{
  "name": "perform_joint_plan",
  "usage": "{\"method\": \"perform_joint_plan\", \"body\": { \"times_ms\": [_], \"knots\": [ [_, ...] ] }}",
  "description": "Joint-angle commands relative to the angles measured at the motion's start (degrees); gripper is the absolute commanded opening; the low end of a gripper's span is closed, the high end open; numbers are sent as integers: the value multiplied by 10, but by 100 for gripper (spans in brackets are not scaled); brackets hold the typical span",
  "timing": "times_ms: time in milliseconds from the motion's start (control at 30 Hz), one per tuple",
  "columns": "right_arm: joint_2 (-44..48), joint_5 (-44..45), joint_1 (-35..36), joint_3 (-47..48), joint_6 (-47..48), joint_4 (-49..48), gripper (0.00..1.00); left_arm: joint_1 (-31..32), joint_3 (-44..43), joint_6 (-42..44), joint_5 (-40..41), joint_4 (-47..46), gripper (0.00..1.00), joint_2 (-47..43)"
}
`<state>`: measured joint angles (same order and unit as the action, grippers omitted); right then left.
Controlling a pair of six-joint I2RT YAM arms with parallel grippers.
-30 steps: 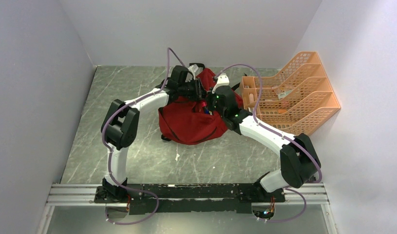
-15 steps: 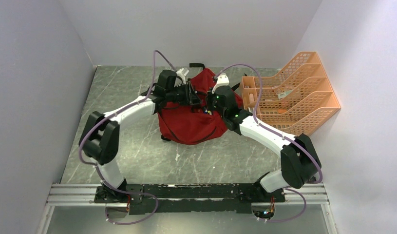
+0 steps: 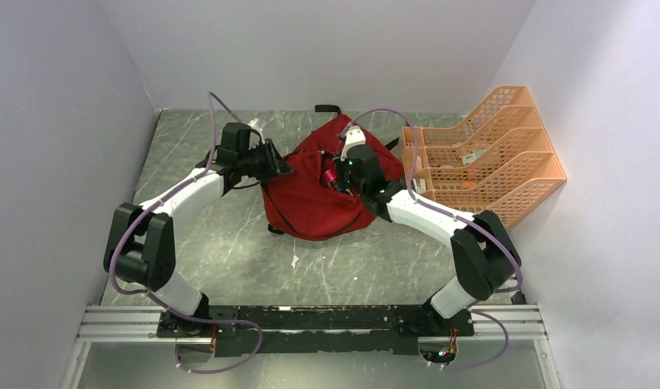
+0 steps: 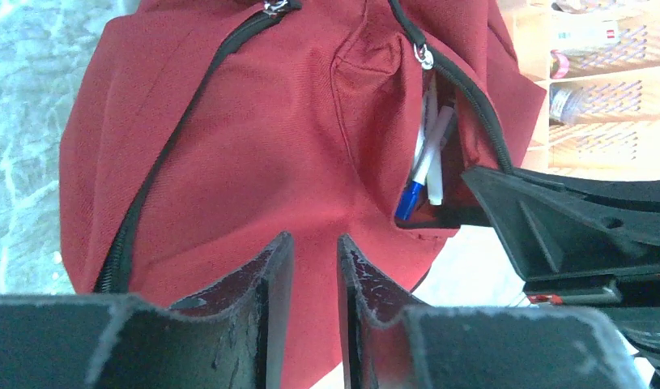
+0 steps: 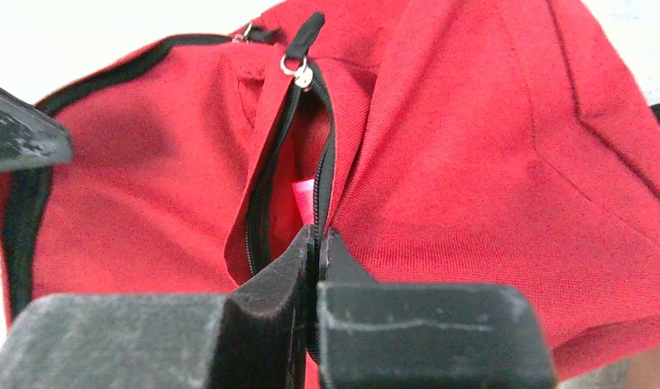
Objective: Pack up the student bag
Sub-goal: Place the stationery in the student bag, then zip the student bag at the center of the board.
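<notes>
The dark red student bag [image 3: 310, 203] lies mid-table, slumped. My right gripper [image 3: 333, 176] is shut on the zipper edge of its open front pocket, seen close up in the right wrist view [image 5: 318, 235]. A pink item [image 5: 304, 198] shows inside the slit, below the zipper pull [image 5: 300, 74]. My left gripper [image 3: 279, 166] hangs over the bag's left side. Its fingers [image 4: 314, 243] stand a narrow gap apart with nothing between them. The left wrist view shows the bag [image 4: 253, 146] with pens [image 4: 423, 174] in the held-open pocket.
An orange mesh file organizer [image 3: 488, 154] with small items stands right of the bag against the right wall, also in the left wrist view [image 4: 602, 105]. Walls close in on three sides. The black strap loop [image 3: 327, 108] lies behind the bag.
My left arm has pulled back over the bag to its left side, and its elbow has swung left. My right gripper has stayed on the pocket edge, shifted slightly left.
</notes>
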<state>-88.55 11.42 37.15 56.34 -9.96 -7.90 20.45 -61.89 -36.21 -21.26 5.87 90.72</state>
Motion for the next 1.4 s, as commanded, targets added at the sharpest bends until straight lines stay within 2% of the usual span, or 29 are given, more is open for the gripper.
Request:
{"method": "perform_joint_plan", "body": {
  "times_ms": [0,267,533,900,1233,1367],
  "knots": [
    [-36,0,18,18,35,-8,4,-7,-1,11,3,14,32,-11],
    [-69,-7,27,34,37,-1,14,-12,-3,18,1,18,33,-9],
    [-39,10,28,33,42,13,36,-13,-15,13,-19,-1,34,13],
    [5,55,27,58,47,10,49,-13,-122,-19,-41,-31,34,86],
    [-72,49,-3,155,3,76,49,-13,-167,-75,-55,-75,31,167],
    [-95,57,-9,160,1,94,47,-14,-159,-78,-53,-82,29,194]
  ]
}}
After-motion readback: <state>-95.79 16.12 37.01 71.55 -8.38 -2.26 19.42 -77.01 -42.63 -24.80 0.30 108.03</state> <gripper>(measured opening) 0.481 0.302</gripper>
